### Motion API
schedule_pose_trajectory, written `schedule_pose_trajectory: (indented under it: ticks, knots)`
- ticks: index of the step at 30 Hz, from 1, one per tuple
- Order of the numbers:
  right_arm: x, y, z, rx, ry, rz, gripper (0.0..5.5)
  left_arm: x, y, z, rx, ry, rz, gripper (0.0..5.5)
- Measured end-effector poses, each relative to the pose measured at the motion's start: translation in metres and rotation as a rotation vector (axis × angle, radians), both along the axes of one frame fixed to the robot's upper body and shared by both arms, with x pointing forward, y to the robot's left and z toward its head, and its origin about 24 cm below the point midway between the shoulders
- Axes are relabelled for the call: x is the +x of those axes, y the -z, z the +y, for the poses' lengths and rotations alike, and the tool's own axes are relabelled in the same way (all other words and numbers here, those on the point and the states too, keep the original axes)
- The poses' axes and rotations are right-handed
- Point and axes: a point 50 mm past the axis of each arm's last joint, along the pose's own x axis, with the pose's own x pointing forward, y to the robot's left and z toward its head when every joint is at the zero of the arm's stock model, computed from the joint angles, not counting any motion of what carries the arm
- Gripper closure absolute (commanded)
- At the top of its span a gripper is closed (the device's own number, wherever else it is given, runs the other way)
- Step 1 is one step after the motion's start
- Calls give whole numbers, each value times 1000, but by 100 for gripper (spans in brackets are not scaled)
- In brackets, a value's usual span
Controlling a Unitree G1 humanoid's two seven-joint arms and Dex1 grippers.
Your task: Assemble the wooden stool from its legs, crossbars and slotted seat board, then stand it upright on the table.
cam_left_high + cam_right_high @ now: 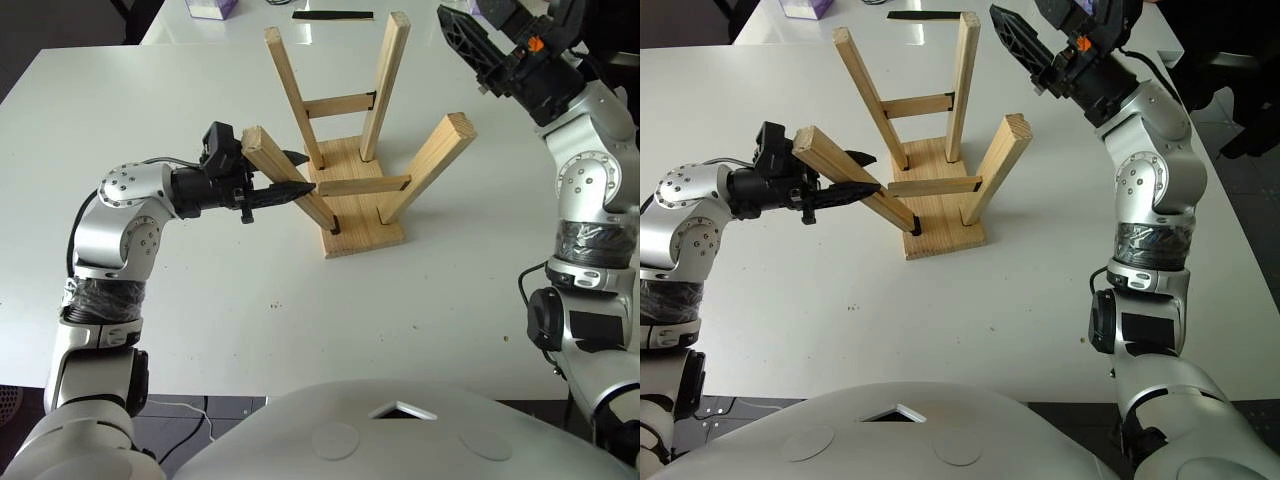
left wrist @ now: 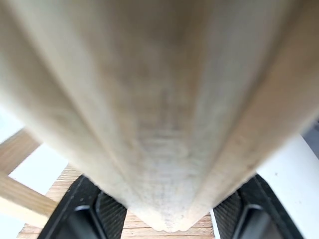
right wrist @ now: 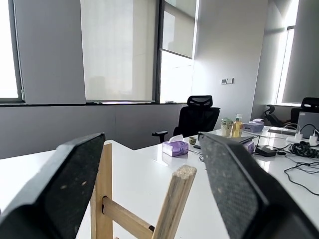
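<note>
My left claw [image 1: 306,172] is clamping the near-left leg [image 1: 262,150] of the upturned stool [image 1: 362,232], which is sitting seat-down mid-desk [image 1: 130,110]. Farther off, my right claw [image 3: 149,174] is hovering spread apart toward the far right corner.

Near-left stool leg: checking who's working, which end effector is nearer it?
Left. The left end effector grips that leg; the right end effector hangs open near the far-right leg.
</note>
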Motion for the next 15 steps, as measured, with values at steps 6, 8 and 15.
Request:
schedule_pose_trajectory:
  ticks: [6,8,15]
  knots:
    - [-11,11,14,-31,-19,25,205,9,-6,-1,51,35,-29,344]
    - [-13,17,19,-39,-18,37,205,10,-8,-2,70,36,-40,344]
    - [-36,13,28,-68,18,21,205,1,-9,-4,103,45,-63,344]
